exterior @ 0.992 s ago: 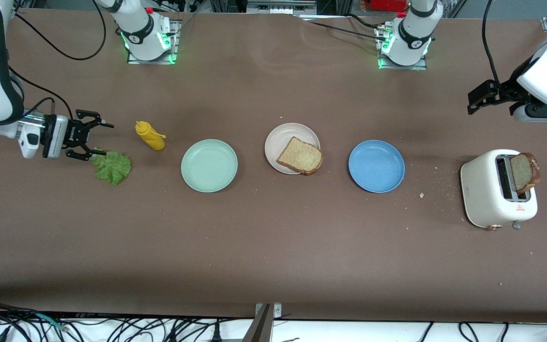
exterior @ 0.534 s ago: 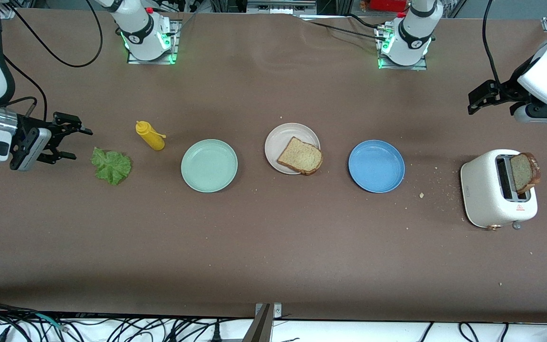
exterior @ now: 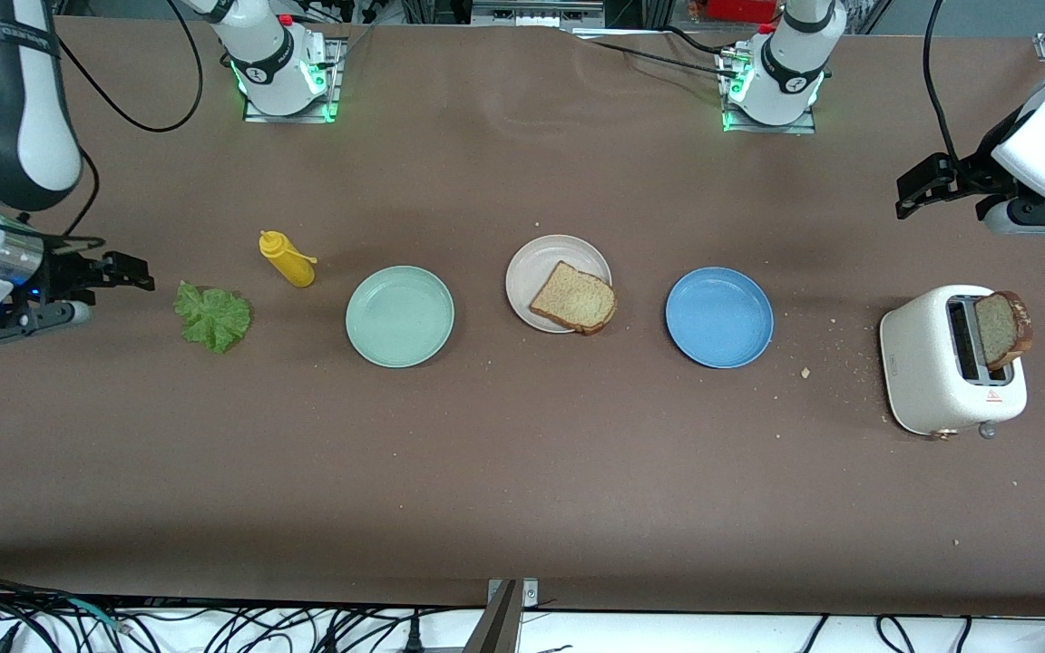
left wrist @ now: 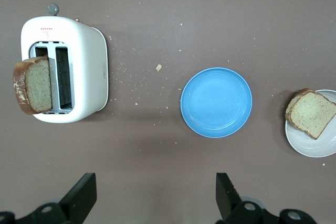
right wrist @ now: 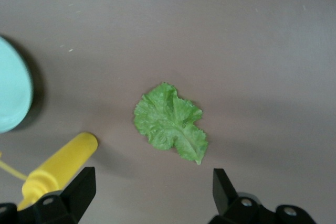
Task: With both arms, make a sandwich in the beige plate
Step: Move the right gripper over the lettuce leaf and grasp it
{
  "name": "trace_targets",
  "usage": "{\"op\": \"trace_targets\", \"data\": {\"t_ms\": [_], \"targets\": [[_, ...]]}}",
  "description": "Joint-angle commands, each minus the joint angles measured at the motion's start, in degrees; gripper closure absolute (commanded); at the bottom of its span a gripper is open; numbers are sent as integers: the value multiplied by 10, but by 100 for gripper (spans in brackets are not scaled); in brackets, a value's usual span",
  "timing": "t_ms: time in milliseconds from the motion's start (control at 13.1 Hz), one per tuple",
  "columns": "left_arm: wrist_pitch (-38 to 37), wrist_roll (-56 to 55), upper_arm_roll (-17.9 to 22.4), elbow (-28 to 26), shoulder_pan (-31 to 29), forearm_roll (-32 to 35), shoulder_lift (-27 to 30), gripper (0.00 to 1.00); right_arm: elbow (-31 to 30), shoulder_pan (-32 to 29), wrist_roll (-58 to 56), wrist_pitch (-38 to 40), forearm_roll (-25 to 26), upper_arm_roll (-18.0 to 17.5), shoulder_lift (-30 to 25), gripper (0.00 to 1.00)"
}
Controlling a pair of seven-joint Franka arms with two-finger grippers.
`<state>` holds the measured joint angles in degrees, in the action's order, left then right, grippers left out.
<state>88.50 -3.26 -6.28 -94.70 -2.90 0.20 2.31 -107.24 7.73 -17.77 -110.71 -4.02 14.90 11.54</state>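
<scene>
Lettuce leaf: flat on table, right arm's end, loose.
Right gripper: spread, empty, just beside leaf, nearer arm.
Left gripper: spread, waiting near toaster.

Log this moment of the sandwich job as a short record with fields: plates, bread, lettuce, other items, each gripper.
beige plate: between mint green plate and blue plate
bread slice: on the beige plate, overhanging its rim
second bread slice: upright in white toaster, at the left arm's end
lettuce leaf: flat on the table, at the right arm's end
yellow squeeze bottle: lying beside the lettuce
right gripper: jaws open, empty, beside the lettuce
left gripper: jaws open, empty, waiting near the toaster
</scene>
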Motion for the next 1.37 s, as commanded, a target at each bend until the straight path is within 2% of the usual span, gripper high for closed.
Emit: {"op": "trace_targets", "data": {"t_ms": [0, 153, 305, 687, 1298], "targets": [[-5, 3, -4, -2, -5, -2, 5, 0, -7, -11, 97, -13, 26, -22, 26, 1], [-5, 3, -4, -2, -5, -2, 5, 0, -19, -11, 107, -44, 28, -22, 58, 1], [-4, 3, -4, -2, -5, -1, 5, 0, -67, -11, 107, -123, 27, -22, 79, 1], [-5, 3, -4, -2, -5, -1, 5, 0, -157, -11, 138, -255, 27, -31, 100, 1], [-5, 3, -4, -2, -5, -1, 5, 0, -160, -12, 139, -284, 22, -33, 143, 3]]}}
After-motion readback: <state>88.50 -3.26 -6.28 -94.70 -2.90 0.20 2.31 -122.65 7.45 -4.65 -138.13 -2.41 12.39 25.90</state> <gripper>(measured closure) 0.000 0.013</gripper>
